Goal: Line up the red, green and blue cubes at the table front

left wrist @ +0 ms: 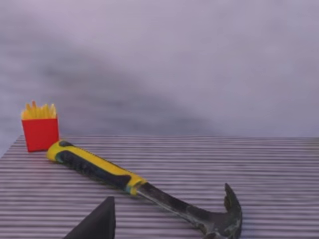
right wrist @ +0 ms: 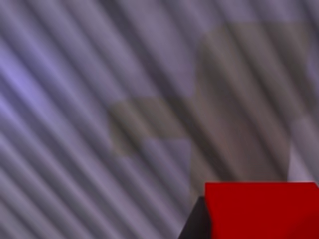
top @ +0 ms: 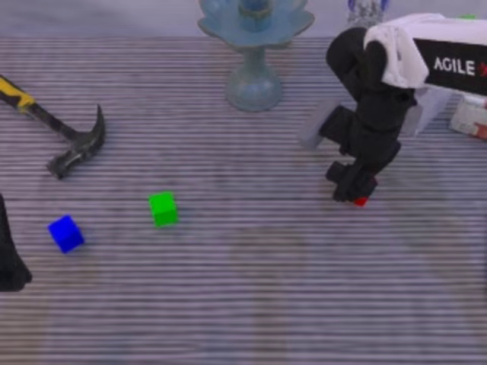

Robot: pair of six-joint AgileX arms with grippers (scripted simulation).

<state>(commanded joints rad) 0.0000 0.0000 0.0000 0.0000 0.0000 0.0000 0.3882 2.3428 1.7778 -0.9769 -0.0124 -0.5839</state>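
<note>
Right gripper point(top: 356, 190) at right-centre of frame, down over red cube point(top: 360, 201) — grip state cannot tell. Green cube point(top: 163, 208) and blue cube point(top: 66, 233) lie far left on tabletop point(top: 259, 304) — nearer parked left gripper point(top: 9, 266) at left edge.

Blue cube point(top: 66, 233), green cube point(top: 163, 208) left; red cube point(top: 360, 201) right.
</note>
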